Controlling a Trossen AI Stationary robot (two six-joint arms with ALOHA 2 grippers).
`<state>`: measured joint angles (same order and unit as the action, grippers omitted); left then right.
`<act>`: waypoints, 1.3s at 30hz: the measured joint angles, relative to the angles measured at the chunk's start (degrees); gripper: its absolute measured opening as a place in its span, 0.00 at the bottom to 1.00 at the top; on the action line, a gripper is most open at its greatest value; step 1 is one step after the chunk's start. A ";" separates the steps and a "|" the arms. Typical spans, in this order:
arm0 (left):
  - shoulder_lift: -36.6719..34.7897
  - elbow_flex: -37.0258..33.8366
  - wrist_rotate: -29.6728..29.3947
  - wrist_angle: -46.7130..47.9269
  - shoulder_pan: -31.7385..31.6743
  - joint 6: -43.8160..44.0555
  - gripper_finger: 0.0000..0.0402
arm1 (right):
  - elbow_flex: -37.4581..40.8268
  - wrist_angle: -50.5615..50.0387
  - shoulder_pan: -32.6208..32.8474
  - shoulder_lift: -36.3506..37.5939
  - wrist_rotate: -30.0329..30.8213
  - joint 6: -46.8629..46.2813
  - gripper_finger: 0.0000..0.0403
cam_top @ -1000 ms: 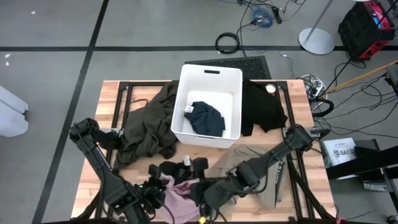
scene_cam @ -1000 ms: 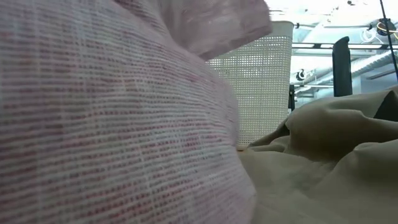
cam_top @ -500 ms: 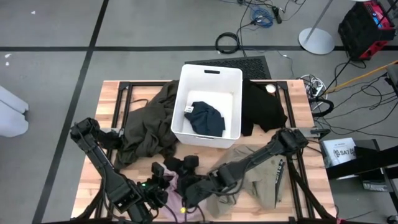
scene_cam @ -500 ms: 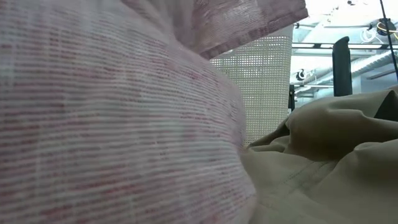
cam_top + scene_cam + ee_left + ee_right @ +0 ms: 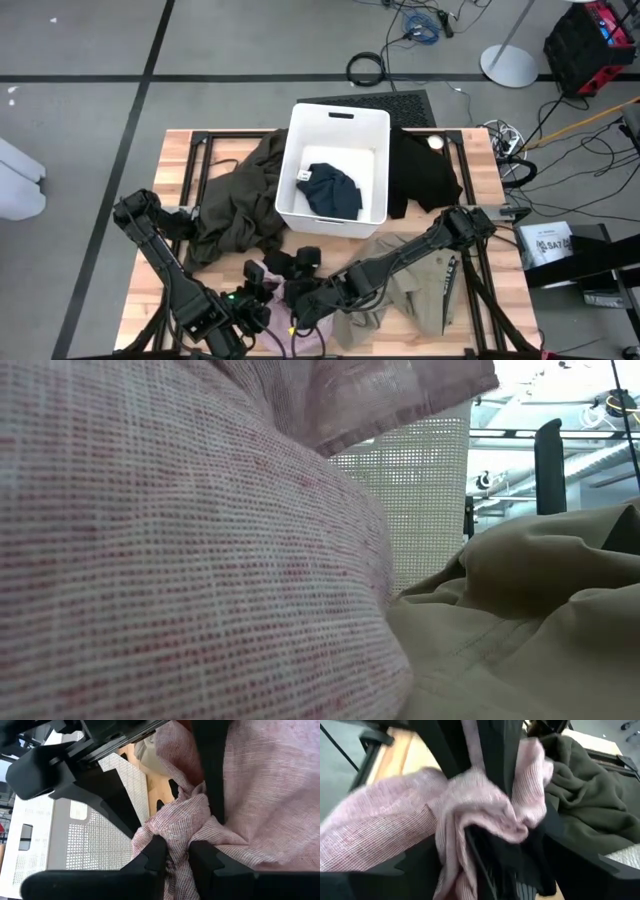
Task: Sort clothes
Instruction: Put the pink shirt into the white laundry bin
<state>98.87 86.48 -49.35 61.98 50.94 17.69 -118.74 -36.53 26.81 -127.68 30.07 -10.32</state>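
High view. The white bin (image 5: 336,170) stands at the table's middle and serves as the landmark. The navy garment (image 5: 331,191) lies inside it. The dark olive garment (image 5: 240,200) is heaped against the bin's left wall, and one black garment (image 5: 421,172) lies against its right wall. A khaki garment (image 5: 410,275) lies spread on the table in front of the bin, toward its right corner. The pale pink garment (image 5: 300,305) sits in front of the bin, where the left gripper (image 5: 262,290) and the right gripper (image 5: 303,300) meet. A white label shows on the navy garment; its writing cannot be read.

Low view. Pink weave (image 5: 180,560) fills most of the frame, with khaki cloth (image 5: 520,610) beside it and the bin's perforated wall (image 5: 425,500) behind.

Left wrist view. The left fingers (image 5: 155,852) stand nearly together, pinching a bunched fold of the pink garment (image 5: 175,820) between them. The bin wall (image 5: 85,835) lies just beyond.

Right wrist view. The right fingers (image 5: 492,750) stand wide apart, with the pink garment (image 5: 475,800) draped between and over them; whether they grip it cannot be told. The olive garment (image 5: 590,795) lies beyond.
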 joint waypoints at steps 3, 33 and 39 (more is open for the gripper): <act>0.00 0.00 0.56 -0.20 -0.02 -0.02 0.16 | 0.00 -0.39 0.07 0.00 0.10 0.37 0.79; 0.00 0.00 1.04 -0.02 -0.58 4.30 0.20 | 0.04 6.12 0.42 0.00 0.17 11.03 0.68; 0.00 0.00 1.26 -0.02 -1.85 7.73 0.30 | 0.04 5.09 0.39 0.00 0.31 11.03 0.55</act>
<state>98.87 86.48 -48.09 61.95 49.09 25.42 -118.69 -31.44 27.20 -127.68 30.38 0.71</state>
